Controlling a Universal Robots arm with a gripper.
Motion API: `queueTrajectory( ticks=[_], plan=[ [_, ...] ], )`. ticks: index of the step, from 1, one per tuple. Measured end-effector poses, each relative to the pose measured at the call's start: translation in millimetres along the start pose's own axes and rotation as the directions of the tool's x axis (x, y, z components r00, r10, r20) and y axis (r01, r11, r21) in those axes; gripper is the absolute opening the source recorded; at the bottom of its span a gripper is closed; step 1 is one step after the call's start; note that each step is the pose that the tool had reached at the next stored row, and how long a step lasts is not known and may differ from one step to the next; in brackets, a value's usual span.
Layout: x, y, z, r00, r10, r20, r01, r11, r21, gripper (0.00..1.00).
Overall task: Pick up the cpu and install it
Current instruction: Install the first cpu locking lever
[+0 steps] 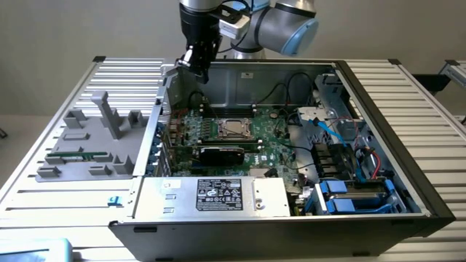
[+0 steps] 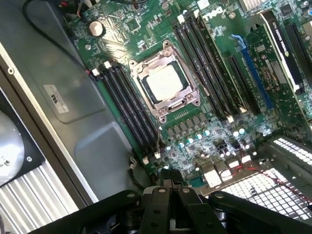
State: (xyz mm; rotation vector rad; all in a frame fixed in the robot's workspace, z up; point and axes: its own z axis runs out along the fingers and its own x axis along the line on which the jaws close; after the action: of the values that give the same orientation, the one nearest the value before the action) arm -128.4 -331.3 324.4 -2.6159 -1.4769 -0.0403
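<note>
The cpu (image 1: 234,128) (image 2: 165,83), a pale silver-beige square, lies flat in the metal-framed socket on the green motherboard (image 1: 269,144) inside the open computer case (image 1: 407,136). My gripper (image 1: 195,68) (image 2: 169,187) hangs above the case's rear wall, toward the exterior view's left, well above the cpu and apart from it. Its black fingers are pressed together, shut, with nothing between them.
A grey fixture block (image 1: 87,144) with a green memory stick (image 1: 73,156) sits on the slatted table at the exterior view's left. Inside the case are a black graphics card (image 1: 222,153), a power supply (image 1: 218,194), blue drive bays (image 1: 357,194), cables and black memory slots (image 2: 129,107).
</note>
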Motion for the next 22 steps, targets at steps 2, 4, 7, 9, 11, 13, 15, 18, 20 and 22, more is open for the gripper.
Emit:
queueTrajectory(
  ticks=[2,4,7,9,11,13,15,18,20,22],
  plan=[
    [-0.1,0.1,0.7,0.9994,0.036,-0.0038,-0.036,0.9994,-0.0032,0.11],
    [-0.1,0.1,1.4,0.9974,0.072,-0.0078,-0.072,0.9974,-0.0063,0.11],
    [-0.2,0.2,2.4,0.9919,0.126,-0.0141,-0.126,0.992,-0.0106,0.11],
    [-0.3,0.3,3.0,0.9868,0.161,-0.0184,-0.161,0.9868,-0.0133,0.11],
    [-0.4,0.4,3.6,0.9804,0.196,-0.0226,-0.196,0.9804,-0.0158,0.11],
    [-0.4,0.4,4.2,0.9724,0.232,-0.0271,-0.232,0.9725,-0.0183,0.11],
    [-0.5,0.5,4.9,0.9635,0.266,-0.0314,-0.267,0.9636,-0.0205,0.11],
    [-0.6,0.7,6.1,0.9477,0.317,-0.0386,-0.318,0.9479,-0.0235,0.11],
    [-0.7,0.7,6.8,0.9355,0.351,-0.0433,-0.352,0.9357,-0.0253,0.11],
    [-0.7,0.8,7.7,0.9222,0.384,-0.0481,-0.385,0.9225,-0.0269,0.11]
  ],
)
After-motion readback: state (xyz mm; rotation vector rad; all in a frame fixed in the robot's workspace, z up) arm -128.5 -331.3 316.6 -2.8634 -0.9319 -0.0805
